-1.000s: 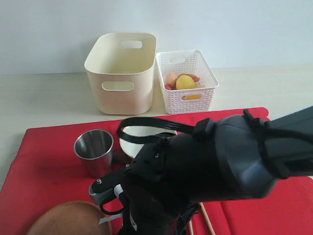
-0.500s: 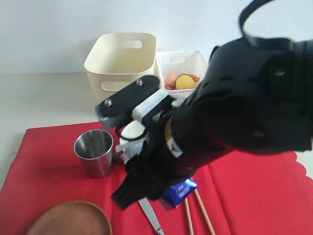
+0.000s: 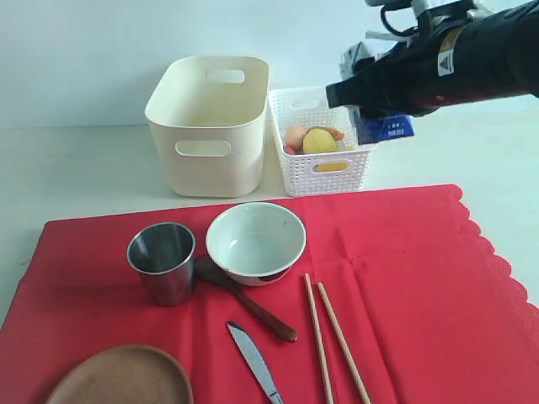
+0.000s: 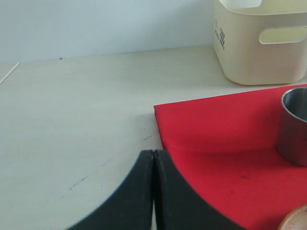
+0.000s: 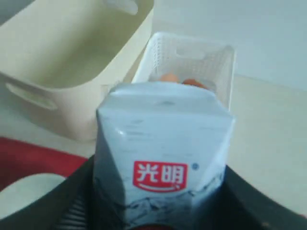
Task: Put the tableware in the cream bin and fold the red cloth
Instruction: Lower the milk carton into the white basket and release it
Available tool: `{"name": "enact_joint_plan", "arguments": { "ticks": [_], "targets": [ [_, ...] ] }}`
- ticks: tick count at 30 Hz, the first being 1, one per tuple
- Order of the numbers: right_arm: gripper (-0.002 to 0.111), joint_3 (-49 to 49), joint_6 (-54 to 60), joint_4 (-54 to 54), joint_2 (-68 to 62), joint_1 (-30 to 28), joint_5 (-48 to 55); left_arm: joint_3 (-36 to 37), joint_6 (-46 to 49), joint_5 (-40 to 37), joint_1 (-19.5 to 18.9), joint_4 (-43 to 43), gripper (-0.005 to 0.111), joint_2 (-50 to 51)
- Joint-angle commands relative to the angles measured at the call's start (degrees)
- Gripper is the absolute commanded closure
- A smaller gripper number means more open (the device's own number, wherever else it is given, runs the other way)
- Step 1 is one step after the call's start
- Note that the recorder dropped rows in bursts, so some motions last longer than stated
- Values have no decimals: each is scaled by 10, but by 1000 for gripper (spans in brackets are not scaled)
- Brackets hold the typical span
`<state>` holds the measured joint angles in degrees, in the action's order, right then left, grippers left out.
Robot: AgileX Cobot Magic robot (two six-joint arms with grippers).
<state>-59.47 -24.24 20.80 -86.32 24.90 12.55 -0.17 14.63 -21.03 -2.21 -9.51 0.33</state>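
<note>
Carton [image 5: 163, 158] in right end effector [image 5: 158, 211], near basket [image 3: 324, 168]

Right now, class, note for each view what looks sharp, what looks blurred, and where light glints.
Exterior view: steel cup glints, red cloth sharp under soft shadows. Left wrist view: crisp, left gripper a dark shape. Right wrist view: soft all over; carton and cream bin hazy.
</note>
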Motion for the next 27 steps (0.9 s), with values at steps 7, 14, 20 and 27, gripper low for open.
{"name": "enact_joint_plan", "arguments": {
  "ticks": [7, 14, 20, 27],
  "targets": [
    [108, -183, 74, 8, -190, -47, -86, 2, 0, 5, -2, 2, 107, -3],
    [108, -290, 152, 8, -309, -47, -80, 2, 0, 5, -2, 2, 107, -3],
    [108, -357, 152, 8, -386, -47, -51, 2, 0, 5, -2, 2, 107, -3],
    [108, -398, 152, 7, -438, -47, 10, 2, 0, 5, -2, 2, 107, -3]
  ]
}}
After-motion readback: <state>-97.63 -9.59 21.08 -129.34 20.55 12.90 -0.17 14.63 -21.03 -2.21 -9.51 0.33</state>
